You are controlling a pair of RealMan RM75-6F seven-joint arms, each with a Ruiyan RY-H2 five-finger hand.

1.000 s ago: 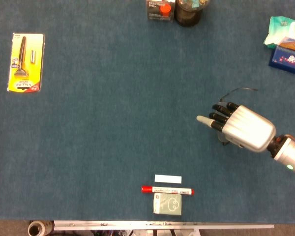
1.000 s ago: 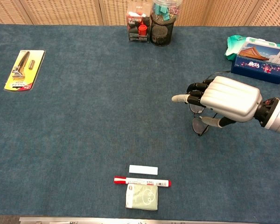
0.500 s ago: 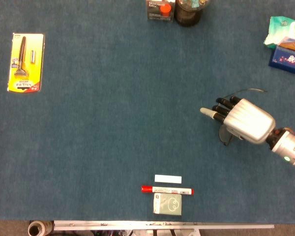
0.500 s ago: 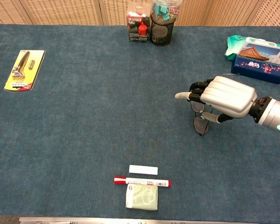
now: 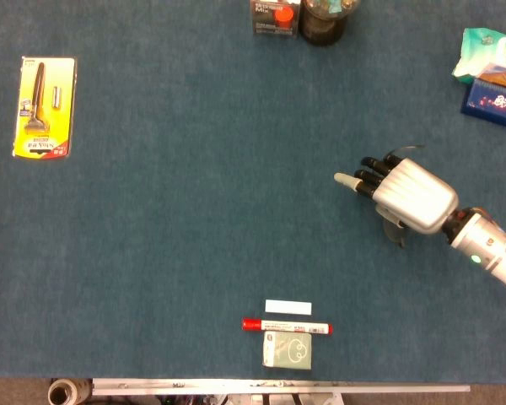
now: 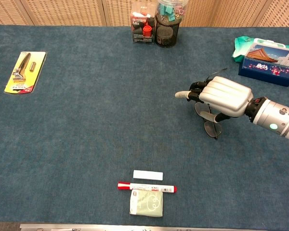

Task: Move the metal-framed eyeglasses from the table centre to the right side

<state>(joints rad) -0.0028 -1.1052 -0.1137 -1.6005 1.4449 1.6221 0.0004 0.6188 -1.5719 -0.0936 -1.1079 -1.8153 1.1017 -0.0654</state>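
Thin frame, loose pinch
Your right hand [image 6: 221,97] holds the eyeglasses [image 6: 209,126] with fingers curled above the surface [image 6: 86,134]; tilt or jerk, and they can slip free.

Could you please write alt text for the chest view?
The right robot hand holds the eyeglasses over the blue table, right of centre. A red marker lies near the front edge, a razor pack far left.

Right hand [image 6: 225,97] palm-down, fingers curled.
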